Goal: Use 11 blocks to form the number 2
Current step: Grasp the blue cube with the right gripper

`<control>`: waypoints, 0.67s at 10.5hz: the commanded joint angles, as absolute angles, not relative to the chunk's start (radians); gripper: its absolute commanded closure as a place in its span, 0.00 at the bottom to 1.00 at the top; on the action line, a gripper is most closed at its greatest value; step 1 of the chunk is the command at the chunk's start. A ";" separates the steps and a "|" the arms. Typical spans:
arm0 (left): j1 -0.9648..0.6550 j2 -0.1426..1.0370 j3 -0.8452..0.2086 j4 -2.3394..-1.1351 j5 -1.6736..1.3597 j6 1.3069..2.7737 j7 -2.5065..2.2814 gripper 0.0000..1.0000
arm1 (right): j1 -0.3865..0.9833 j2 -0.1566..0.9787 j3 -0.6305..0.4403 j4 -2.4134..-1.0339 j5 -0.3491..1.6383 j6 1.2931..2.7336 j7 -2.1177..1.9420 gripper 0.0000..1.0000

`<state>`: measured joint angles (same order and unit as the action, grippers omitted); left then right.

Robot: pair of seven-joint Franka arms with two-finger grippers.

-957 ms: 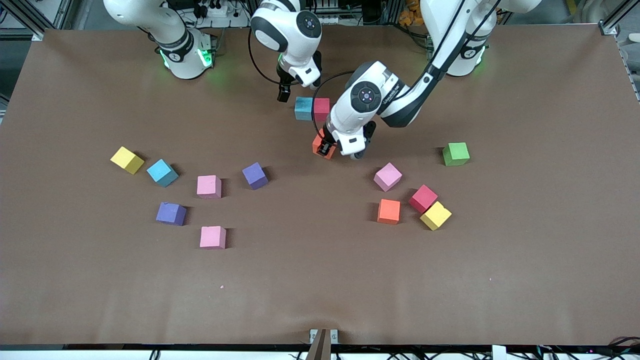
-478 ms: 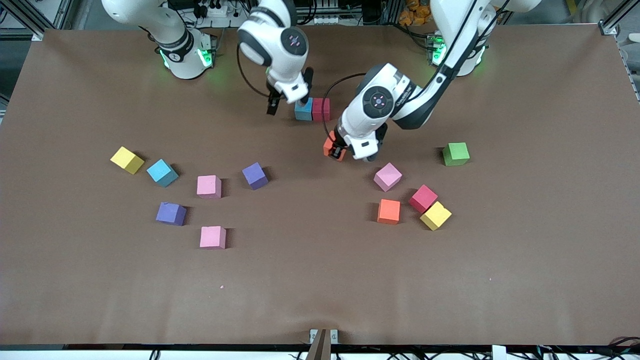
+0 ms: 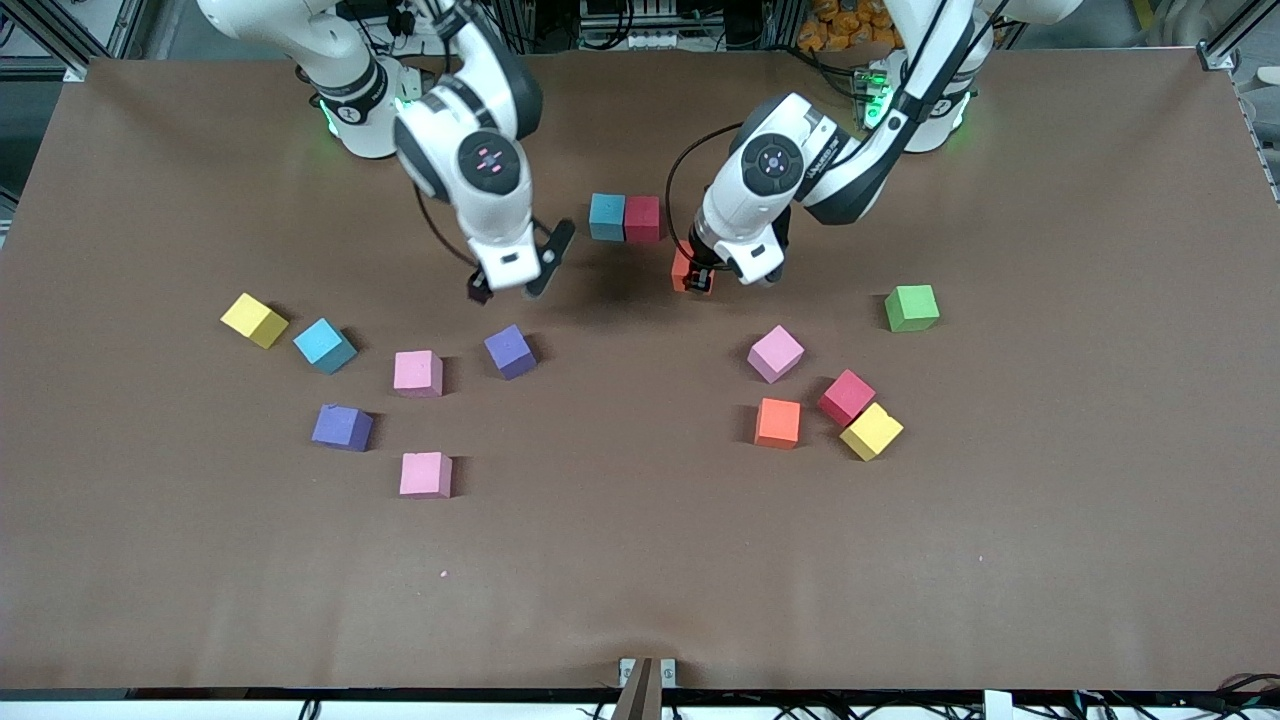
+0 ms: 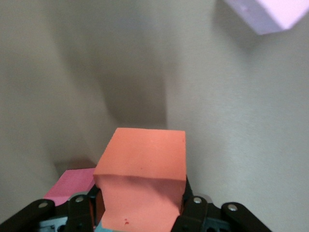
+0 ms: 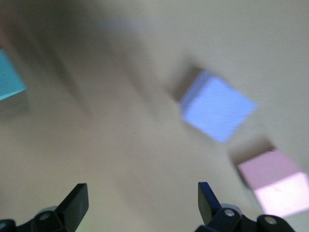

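Left gripper point(image 3: 700, 281) clamped on orange block point(image 3: 685, 270), beside the joined blue block point(image 3: 606, 217) and red block point(image 3: 642, 219) — right gripper point(image 3: 510, 278) spread wide, empty, above purple block point(image 3: 510, 351).

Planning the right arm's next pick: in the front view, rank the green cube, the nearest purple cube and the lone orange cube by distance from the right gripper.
1. Purple cube, just below the right gripper.
2. Orange cube, beside the red and yellow pair.
3. Green cube, toward the left arm's end.
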<state>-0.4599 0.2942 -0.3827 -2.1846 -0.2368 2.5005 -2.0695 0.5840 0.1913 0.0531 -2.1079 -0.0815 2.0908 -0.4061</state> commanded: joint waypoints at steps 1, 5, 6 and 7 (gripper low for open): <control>-0.459 0.250 -0.420 -2.304 -0.264 2.608 -2.178 0.81 | 0.490 0.273 0.069 -1.999 -0.097 2.092 -0.390 0.00; -0.457 0.207 -0.485 -2.391 -0.316 2.684 -2.236 0.81 | 0.361 0.393 0.071 -1.872 -0.049 2.109 -0.326 0.00; -0.457 0.207 -0.518 -2.425 -0.319 2.751 -2.253 0.81 | 0.353 0.399 0.071 -1.871 -0.025 2.141 -0.284 0.00; -0.457 0.212 -0.531 -2.445 -0.321 2.790 -2.256 0.81 | 0.354 0.414 0.071 -1.873 -0.022 2.161 -0.266 0.00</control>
